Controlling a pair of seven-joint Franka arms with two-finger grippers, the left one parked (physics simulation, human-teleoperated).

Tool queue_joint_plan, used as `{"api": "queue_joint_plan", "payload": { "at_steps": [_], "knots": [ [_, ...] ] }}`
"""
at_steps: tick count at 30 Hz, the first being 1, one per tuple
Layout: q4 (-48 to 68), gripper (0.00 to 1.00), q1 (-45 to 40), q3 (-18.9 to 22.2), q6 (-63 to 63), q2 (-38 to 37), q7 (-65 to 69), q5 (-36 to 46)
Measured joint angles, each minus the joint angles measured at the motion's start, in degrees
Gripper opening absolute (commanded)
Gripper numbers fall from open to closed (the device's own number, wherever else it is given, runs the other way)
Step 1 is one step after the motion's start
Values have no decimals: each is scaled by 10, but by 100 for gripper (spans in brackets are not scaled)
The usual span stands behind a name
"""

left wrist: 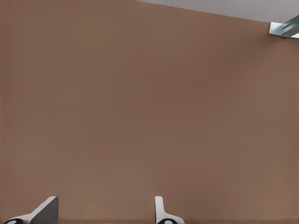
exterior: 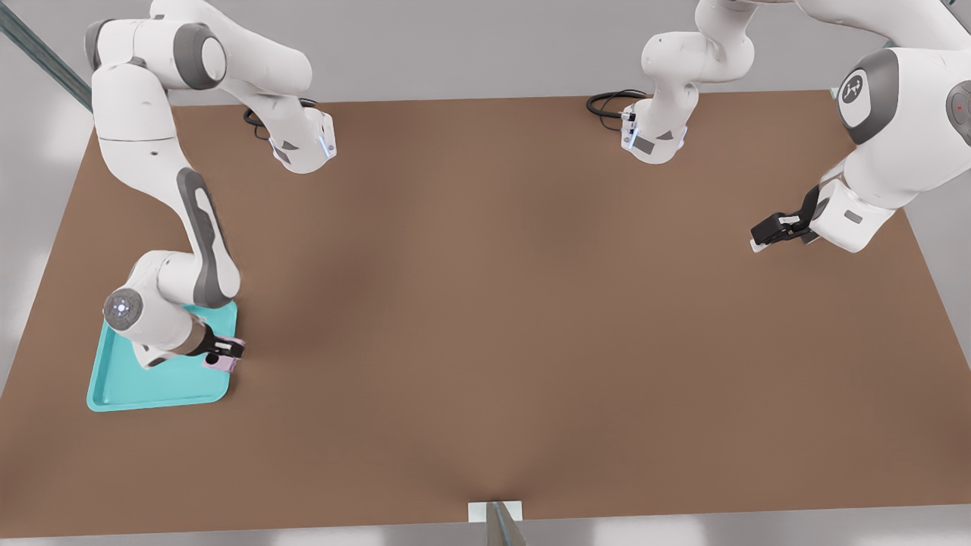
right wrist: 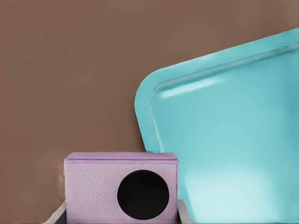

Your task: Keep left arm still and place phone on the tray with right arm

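The turquoise tray (exterior: 155, 383) lies near the table's front corner at the front view's left. My right arm (exterior: 205, 250) reaches down over it. Its gripper (exterior: 225, 355) hangs at the tray's right rim, shut on the pink-lilac phone (exterior: 222, 363). In the right wrist view the phone (right wrist: 93, 186) sits between the fingers with one black lens facing the camera. It hangs over the brown table just beside a rounded corner of the tray (right wrist: 224, 140). The left arm (exterior: 872, 129) stays parked at the front view's right.
The brown table (exterior: 493, 303) spreads wide to the right of the tray. Black cables (exterior: 607, 102) lie by the arm bases at the far edge. A metal bracket (exterior: 497, 516) sticks up at the table's near edge.
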State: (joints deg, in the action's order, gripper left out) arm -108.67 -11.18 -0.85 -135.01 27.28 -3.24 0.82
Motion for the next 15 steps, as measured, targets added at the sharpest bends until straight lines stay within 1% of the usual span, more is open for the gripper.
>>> {"api": "queue_joint_plan", "payload": {
  "at_steps": [1, 3, 4, 6, 8, 10, 13, 15],
  "knots": [
    [1, 74, -14, 9, 1, 6, 15, 0],
    [4, 80, -41, 18, -2, 22, 45, 1],
    [5, 100, -53, 20, -5, 31, 59, 0],
    [6, 100, -61, 21, -8, 38, 86, -1],
    [8, 100, -54, 20, -9, 20, 110, -3],
    [26, 100, -27, 17, 1, -37, 127, 0],
    [96, 100, 78, 14, 75, -168, 126, 2],
    [99, 100, 146, 10, 128, -241, 120, 3]
  ]
}}
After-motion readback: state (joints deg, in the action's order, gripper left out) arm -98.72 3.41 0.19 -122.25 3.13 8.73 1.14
